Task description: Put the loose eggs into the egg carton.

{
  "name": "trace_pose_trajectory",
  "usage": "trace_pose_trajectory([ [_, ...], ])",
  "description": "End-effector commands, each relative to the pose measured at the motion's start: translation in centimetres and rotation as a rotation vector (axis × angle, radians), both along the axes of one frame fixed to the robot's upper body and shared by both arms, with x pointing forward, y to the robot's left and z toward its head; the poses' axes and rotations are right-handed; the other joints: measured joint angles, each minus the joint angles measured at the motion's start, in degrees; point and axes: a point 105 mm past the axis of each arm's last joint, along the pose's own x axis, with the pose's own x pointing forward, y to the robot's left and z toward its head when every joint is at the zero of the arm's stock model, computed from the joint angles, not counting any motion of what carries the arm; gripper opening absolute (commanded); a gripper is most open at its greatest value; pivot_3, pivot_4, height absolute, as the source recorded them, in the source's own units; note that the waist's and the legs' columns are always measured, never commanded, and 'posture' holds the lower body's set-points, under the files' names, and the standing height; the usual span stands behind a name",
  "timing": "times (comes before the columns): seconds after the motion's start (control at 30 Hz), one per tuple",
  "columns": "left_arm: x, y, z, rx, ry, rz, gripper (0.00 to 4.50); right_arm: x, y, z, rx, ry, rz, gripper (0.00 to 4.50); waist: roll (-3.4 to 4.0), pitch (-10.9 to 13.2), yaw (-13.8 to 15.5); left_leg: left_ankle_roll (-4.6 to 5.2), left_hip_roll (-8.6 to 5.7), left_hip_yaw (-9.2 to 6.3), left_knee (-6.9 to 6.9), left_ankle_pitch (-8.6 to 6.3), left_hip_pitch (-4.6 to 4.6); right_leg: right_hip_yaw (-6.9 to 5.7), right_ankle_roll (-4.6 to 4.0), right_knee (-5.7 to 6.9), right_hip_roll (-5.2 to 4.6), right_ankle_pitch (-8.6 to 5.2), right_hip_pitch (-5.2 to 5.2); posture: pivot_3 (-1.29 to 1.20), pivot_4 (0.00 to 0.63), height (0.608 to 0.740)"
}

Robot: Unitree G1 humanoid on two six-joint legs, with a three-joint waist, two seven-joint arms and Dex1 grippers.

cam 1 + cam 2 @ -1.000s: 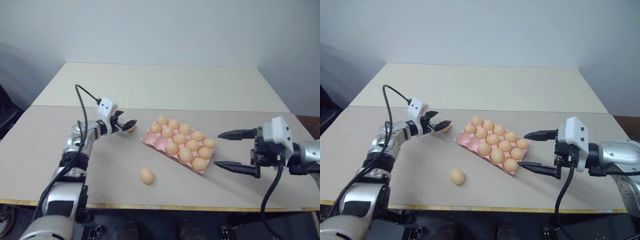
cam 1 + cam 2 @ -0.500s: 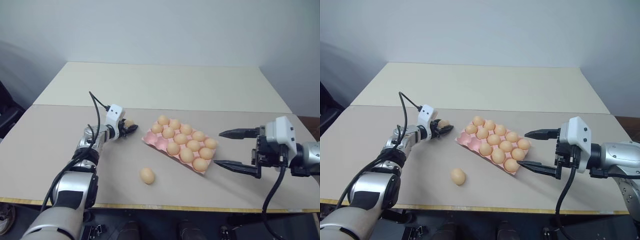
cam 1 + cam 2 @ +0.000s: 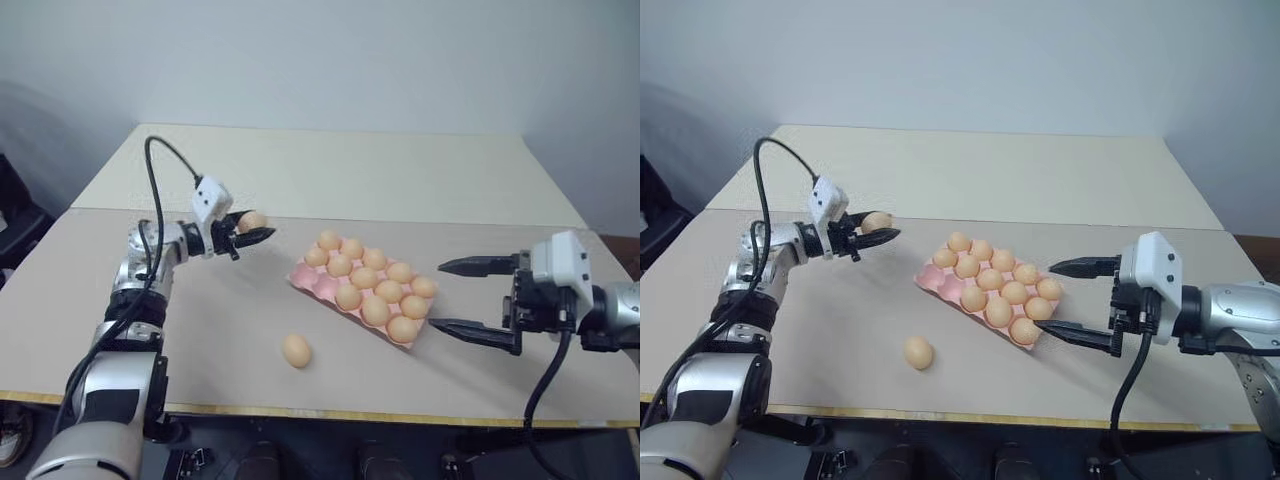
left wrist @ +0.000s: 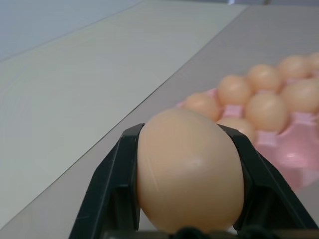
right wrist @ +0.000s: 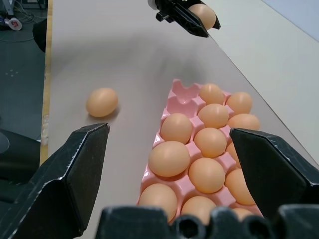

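My left gripper (image 3: 256, 229) is shut on a tan egg (image 3: 252, 220) and holds it above the table, to the left of the egg carton. In the left wrist view the egg (image 4: 189, 169) sits squeezed between both black fingers. The pink egg carton (image 3: 312, 283) lies mid-table with eggs in most cups; a few cups at its near-left end are bare. One loose egg (image 3: 295, 350) rests on the table in front of the carton, also visible as the loose egg (image 5: 101, 102) in the right wrist view. My right gripper (image 3: 480, 298) hovers open just right of the carton.
The grey table (image 3: 220, 330) meets a cream table (image 3: 330, 170) along a seam behind the carton. Its front edge (image 3: 300, 410) runs close below the loose egg. A black cable (image 3: 160, 150) arcs above my left arm.
My left gripper went from open around the egg on the table to shut on it. It then lifted the egg off the surface, up and slightly back. The right gripper has not moved.
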Motion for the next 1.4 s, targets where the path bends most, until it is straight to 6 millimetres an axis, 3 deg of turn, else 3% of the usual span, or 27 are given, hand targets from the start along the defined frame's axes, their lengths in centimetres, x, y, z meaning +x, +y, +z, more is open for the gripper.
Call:
trace_pose_trajectory([
  [0.03,-1.9,-3.3,0.1,0.014,-0.003,-0.194,1.94,-0.1,0.2,0.7,0.008,-0.039,0.008,4.50,0.00,0.00,-0.01,0.00,0.00,0.00,0.00,0.00,0.00,0.00,0.00,0.00,0.00,0.00,0.00,0.00,0.150,0.740],
  [0.2,-2.0,-6.0,-1.1,0.043,0.001,-0.248,1.94,-0.4,0.1,0.7,0.008,-0.042,-0.005,4.50,0.00,0.00,-0.76,0.01,0.00,-0.02,0.00,0.00,-0.01,0.02,0.00,0.01,0.02,0.00,-0.03,0.00,0.150,0.740],
  [0.47,-2.1,-7.3,-2.9,0.112,0.034,-0.297,1.94,-0.7,0.1,0.7,0.010,-0.044,-0.022,4.50,0.00,0.00,-0.96,0.01,0.00,-0.02,0.00,0.00,0.02,0.05,0.00,0.03,0.03,0.00,-0.02,0.00,0.150,0.740],
  [0.73,-1.8,-7.3,-3.4,0.124,0.032,-0.260,4.44,-0.5,0.1,0.7,0.014,-0.047,-0.024,4.50,0.00,0.00,-0.65,0.01,-0.01,-0.02,0.00,0.00,0.01,0.04,0.00,0.02,0.02,0.00,-0.02,0.00,0.150,0.740],
  [0.83,-1.8,-6.8,-2.8,0.100,0.019,-0.243,4.48,-0.4,0.2,0.8,0.014,-0.048,-0.021,4.50,0.00,0.00,-0.70,0.01,-0.01,-0.02,0.00,0.00,0.01,0.04,0.00,0.02,0.02,0.00,-0.03,0.00,0.150,0.740],
  [1.0,-2.1,-3.6,-0.5,0.056,-0.023,-0.194,4.48,-0.3,0.3,0.7,0.015,-0.044,-0.010,4.50,0.00,0.00,-1.22,0.02,0.00,-0.02,0.00,0.00,0.01,0.05,0.00,0.04,0.03,0.00,-0.05,0.00,0.150,0.740],
  [1.1,-3.1,0.9,1.5,0.054,-0.053,-0.127,4.48,0.0,0.3,0.7,0.018,-0.036,0.004,4.50,0.01,0.00,-2.04,0.02,0.02,-0.02,0.00,0.00,0.03,0.05,0.00,0.06,0.03,0.00,-0.05,0.00,0.150,0.740],
  [1.3,-7.9,8.0,3.1,0.103,-0.048,-0.102,4.48,0.3,0.1,0.8,0.019,-0.017,0.036,4.50,0.03,0.01,-2.34,0.01,0.06,0.00,-0.02,0.00,0.08,0.07,-0.01,0.07,0.02,0.00,-0.05,0.00,0.150,0.740],
  [1.4,-10.8,10.4,3.6,0.107,-0.016,-0.113,4.48,0.1,-0.2,0.7,0.005,0.003,0.061,4.50,0.03,0.01,-1.99,0.01,0.08,0.01,-0.02,0.00,0.08,0.04,-0.01,0.06,0.02,-0.01,-0.03,0.00,0.150,0.740],
])
